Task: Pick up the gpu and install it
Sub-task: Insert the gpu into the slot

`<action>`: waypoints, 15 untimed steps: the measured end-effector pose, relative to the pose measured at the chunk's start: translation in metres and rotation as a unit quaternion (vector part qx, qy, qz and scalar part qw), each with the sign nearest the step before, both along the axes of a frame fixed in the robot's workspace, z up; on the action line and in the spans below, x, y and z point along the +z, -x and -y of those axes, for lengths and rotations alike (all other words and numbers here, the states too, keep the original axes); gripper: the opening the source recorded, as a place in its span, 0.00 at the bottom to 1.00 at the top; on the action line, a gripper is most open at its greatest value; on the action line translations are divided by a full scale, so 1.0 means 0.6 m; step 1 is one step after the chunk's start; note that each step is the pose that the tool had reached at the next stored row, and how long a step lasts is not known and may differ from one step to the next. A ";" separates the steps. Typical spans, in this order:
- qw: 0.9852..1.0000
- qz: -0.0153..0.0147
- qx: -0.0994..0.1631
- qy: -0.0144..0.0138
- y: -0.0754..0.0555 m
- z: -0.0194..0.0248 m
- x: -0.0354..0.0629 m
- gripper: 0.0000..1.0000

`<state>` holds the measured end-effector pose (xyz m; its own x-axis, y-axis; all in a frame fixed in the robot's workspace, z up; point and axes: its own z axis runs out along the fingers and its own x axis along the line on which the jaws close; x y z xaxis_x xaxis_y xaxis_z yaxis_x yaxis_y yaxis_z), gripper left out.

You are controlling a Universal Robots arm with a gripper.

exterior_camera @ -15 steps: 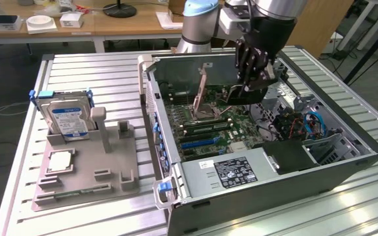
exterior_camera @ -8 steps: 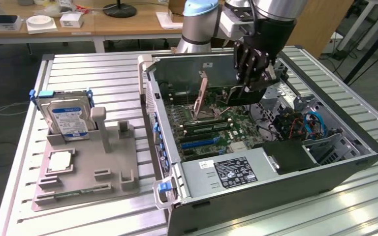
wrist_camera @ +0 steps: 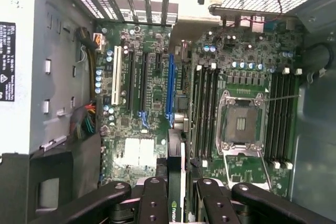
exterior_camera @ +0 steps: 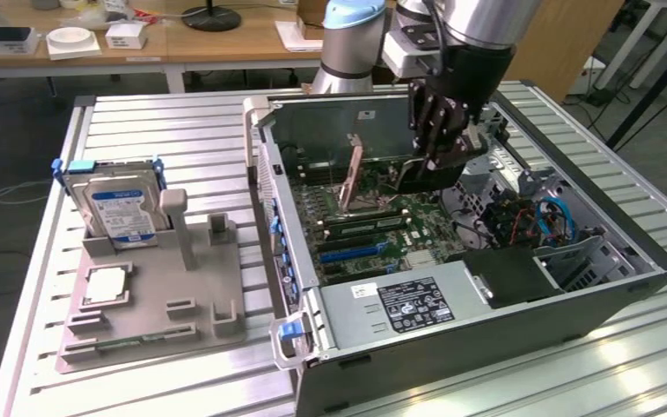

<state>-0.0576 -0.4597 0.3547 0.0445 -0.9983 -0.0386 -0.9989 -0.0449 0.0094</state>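
arm [exterior_camera: 472, 22]: silver-grey tubes, pale blue joint cap | hand [exterior_camera: 438, 158]: black, seemingly screw-studded fingers [wrist_camera: 152, 203]

One open computer case [exterior_camera: 485, 347], one hard drive [exterior_camera: 119, 208], one gpu [wrist_camera: 176, 190], one grey holder [exterior_camera: 148, 334], one robot arm [exterior_camera: 472, 26]

Bright, even light; glare streaks the table [exterior_camera: 624, 356].

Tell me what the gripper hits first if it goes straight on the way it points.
Probably the motherboard: the gripper, shut on the gpu, points down into the open case, and the card's edge lines up roughly with the blue slot. Depth is hard to judge.
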 end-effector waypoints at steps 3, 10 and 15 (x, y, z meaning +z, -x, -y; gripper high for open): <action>1.000 0.000 0.000 0.002 0.006 -0.0010 -0.009 0.26; 1.000 0.001 -0.001 0.008 0.025 -0.0013 -0.030 0.26; 1.000 0.003 -0.002 0.012 0.034 -0.0017 -0.045 0.26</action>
